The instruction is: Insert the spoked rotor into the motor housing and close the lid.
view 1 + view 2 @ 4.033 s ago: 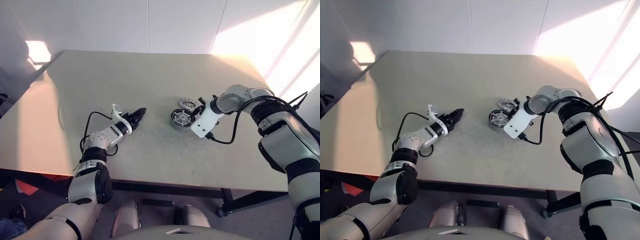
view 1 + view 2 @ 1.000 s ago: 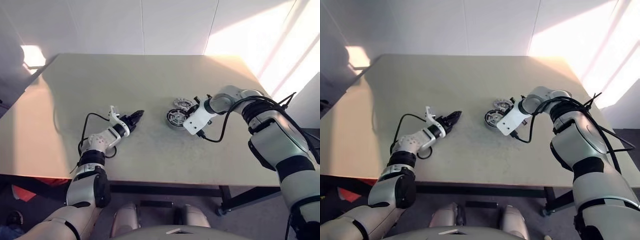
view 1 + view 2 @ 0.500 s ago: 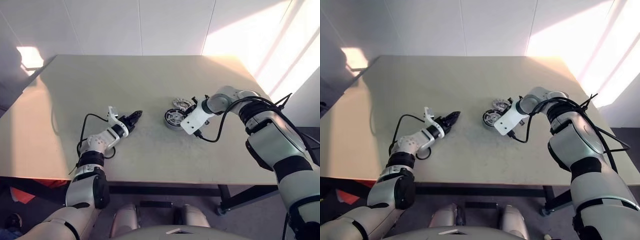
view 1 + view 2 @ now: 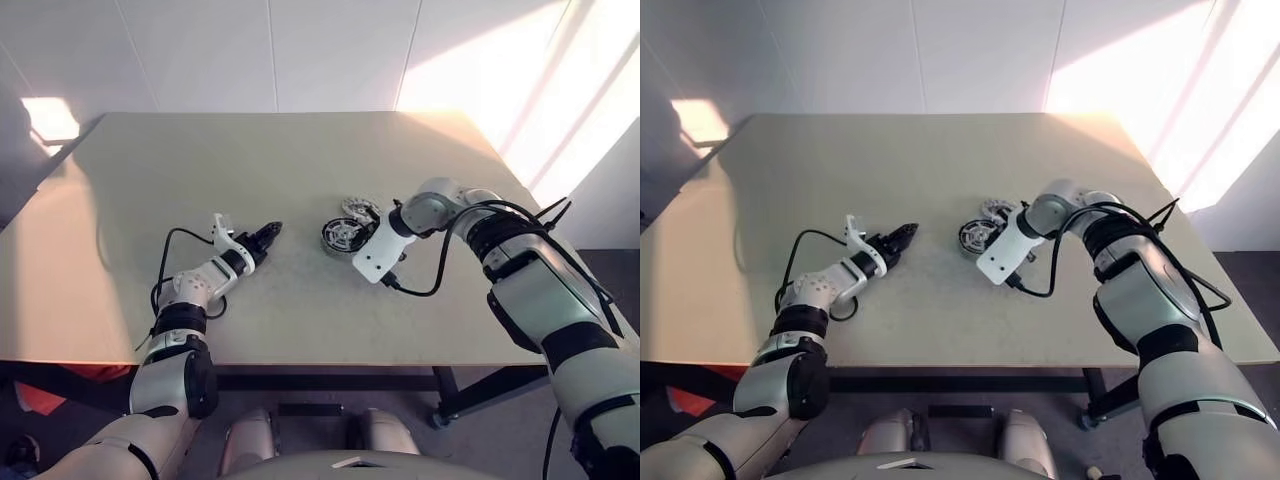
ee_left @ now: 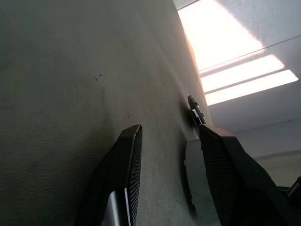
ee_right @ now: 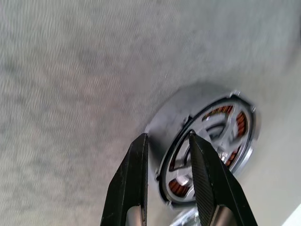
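The desk (image 4: 300, 160) is broad and mostly bare. The parts sit a little right of its middle, well in from every edge, with wide open surface to the far side and left of them, and a clear strip toward the near edge.

The housing (image 4: 340, 236) lies flat on the desk, and from the right wrist view the rotor (image 6: 214, 143) is in it: shiny silver spokes and a small hub, with reddish-copper windings showing through the gaps and a pale metal rim around them. The lid (image 4: 358, 209) lies just beyond the housing on its far right side, close beside it; whether they touch I cannot tell. It is off the housing.

The right hand (image 6: 167, 141) points steeply down at the housing's right side. Its two black fingers (image 6: 134, 188) stand a little apart and straddle the housing's rim, one outside the casing, one over the spokes; whether they pinch the rim I cannot tell.

The left hand (image 4: 268, 233) hangs low over bare desk, well to the left of the housing, pointing toward it, fingers parted around nothing.

The desk top is a matte pale beige with a fine grain. Behind it stands a white panelled wall (image 4: 300, 50), with bright sun slanting across its right side and onto the desk's far right corner.
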`<move>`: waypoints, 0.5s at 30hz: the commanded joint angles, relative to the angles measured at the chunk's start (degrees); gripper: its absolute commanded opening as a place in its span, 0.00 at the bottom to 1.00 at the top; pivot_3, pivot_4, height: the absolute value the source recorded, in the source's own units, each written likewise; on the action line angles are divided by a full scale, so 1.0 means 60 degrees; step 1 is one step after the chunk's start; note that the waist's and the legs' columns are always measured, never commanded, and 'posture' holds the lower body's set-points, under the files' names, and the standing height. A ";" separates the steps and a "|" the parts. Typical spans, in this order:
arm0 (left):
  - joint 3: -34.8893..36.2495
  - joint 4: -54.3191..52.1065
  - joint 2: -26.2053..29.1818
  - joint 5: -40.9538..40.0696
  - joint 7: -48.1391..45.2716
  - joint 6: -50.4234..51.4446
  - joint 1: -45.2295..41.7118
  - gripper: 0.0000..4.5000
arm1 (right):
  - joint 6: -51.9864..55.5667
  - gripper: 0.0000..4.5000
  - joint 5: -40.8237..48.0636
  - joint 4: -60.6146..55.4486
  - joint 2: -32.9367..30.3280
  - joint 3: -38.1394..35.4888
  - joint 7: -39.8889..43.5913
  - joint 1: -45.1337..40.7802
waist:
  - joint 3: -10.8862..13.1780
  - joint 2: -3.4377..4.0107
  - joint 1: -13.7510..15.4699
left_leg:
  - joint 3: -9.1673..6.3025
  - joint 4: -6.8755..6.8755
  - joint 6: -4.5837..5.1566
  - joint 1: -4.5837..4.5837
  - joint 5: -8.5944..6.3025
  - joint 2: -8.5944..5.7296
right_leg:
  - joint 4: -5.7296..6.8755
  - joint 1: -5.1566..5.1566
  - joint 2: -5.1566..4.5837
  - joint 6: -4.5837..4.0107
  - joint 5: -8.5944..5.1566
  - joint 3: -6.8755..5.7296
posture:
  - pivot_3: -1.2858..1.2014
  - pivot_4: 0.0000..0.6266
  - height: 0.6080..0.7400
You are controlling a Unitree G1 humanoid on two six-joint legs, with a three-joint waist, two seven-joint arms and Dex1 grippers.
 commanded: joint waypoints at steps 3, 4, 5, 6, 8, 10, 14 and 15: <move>-0.0108 0.0142 -0.0122 0.0045 0.0032 -0.0004 0.0012 0.45 | 0.0353 0.13 0.0672 -0.0503 0.0294 -0.0211 0.0589 0.0202 | 0.0000 0.0000 0.0026 | 0.0000 0.0000 0.0000 -0.0004 0.0000 -0.0003 | -0.0011 0.0005 -0.0001 -0.0001 0.0000 0.0000 | 0.52 0.00 1.00; -0.0109 0.0139 -0.0126 0.0045 0.0034 -0.0009 0.0018 0.45 | 0.0532 0.08 0.0765 -0.0578 0.0328 -0.0297 0.0605 0.0243 | 0.0000 -0.0001 0.0036 | 0.0000 -0.0001 0.0001 -0.0007 0.0000 -0.0004 | -0.0015 0.0005 -0.0002 -0.0001 0.0000 0.0001 | 0.52 0.00 1.00; -0.0111 0.0131 -0.0129 0.0046 0.0032 -0.0009 0.0032 0.45 | 0.0739 0.03 0.0872 -0.0672 0.0387 -0.0399 0.0603 0.0279 | 0.0000 0.0000 0.0058 | 0.0000 -0.0003 0.0001 -0.0009 0.0000 -0.0005 | -0.0017 0.0005 -0.0002 -0.0001 0.0000 0.0001 | 0.52 0.00 1.00; -0.0114 0.0122 -0.0137 0.0047 0.0033 -0.0009 0.0043 0.45 | 0.0927 0.00 0.0989 -0.0773 0.0435 -0.0492 0.0664 0.0315 | 0.0000 0.0000 0.0067 | 0.0000 -0.0010 0.0001 -0.0011 0.0000 -0.0005 | -0.0024 0.0003 -0.0002 -0.0001 0.0000 0.0000 | 0.52 0.00 1.00; -0.0122 0.0117 -0.0154 0.0048 0.0038 -0.0012 0.0052 0.45 | 0.1329 0.00 0.1339 -0.0984 0.0516 -0.0676 0.1008 0.0414 | 0.0000 0.0000 0.0085 | 0.0000 -0.0022 0.0000 -0.0010 0.0000 -0.0005 | -0.0027 0.0001 -0.0001 -0.0001 0.0001 0.0000 | 0.52 0.00 1.00; -0.0129 0.0119 -0.0165 0.0050 0.0036 -0.0013 0.0049 0.45 | 0.1800 0.00 0.1689 -0.1247 0.0584 -0.0860 0.1439 0.0527 | 0.0000 0.0000 0.0102 | 0.0000 -0.0028 0.0000 -0.0010 0.0001 -0.0005 | -0.0027 -0.0001 0.0000 -0.0001 0.0001 -0.0001 | 0.52 0.00 1.00; -0.0136 0.0130 -0.0191 0.0050 0.0036 -0.0027 0.0045 0.45 | 0.2561 0.00 0.2392 -0.1938 0.0589 -0.1146 0.2344 0.0805 | 0.0000 0.0000 0.0172 | 0.0003 -0.0030 0.0000 -0.0012 0.0001 -0.0005 | -0.0032 -0.0003 -0.0001 -0.0001 0.0000 0.0000 | 0.52 0.00 1.00; -0.0144 0.0117 -0.0204 0.0050 0.0031 -0.0028 0.0061 0.45 | 0.2888 0.00 0.2644 -0.2209 0.0579 -0.1244 0.2645 0.0915 | 0.0000 0.0000 0.0190 | 0.0003 -0.0036 0.0000 -0.0013 0.0001 -0.0005 | -0.0036 -0.0004 -0.0001 -0.0001 0.0001 -0.0001 | 0.52 0.00 1.00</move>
